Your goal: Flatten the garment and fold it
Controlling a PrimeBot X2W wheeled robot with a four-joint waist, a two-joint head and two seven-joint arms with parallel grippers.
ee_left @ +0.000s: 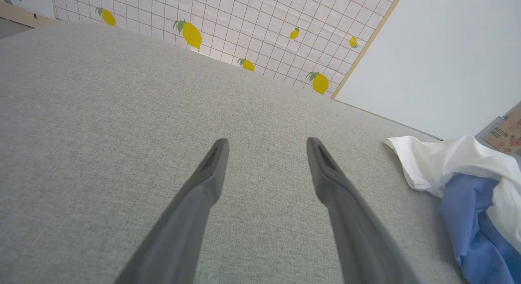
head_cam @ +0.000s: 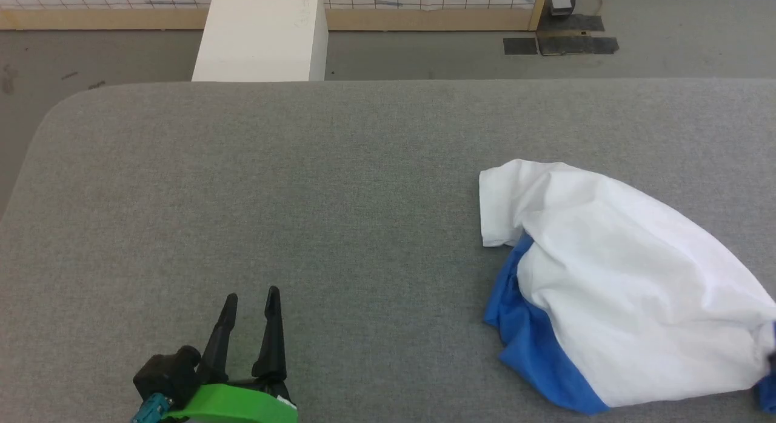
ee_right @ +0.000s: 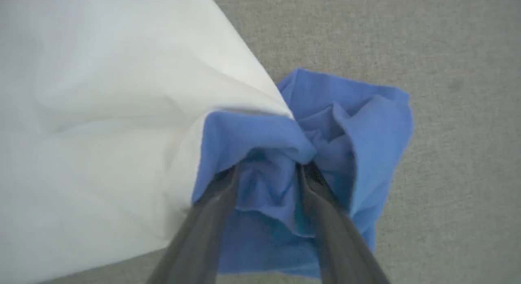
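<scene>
Garment (head_cam: 624,277) bunched | L grpr (head_cam: 251,293) spread (empty) | R grpr (ee_right: 268,168) in blue cloth, hold unclear

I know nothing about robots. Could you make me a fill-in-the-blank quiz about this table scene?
1. The garment has a ___ body.
2. It lies crumpled on the robot's ___ side of the grey table.
3. The left gripper is ___, with nothing between its fingers.
4. The right gripper has its fingers in the garment's ___ folds.

Missing words: white; right; open; blue.
</scene>
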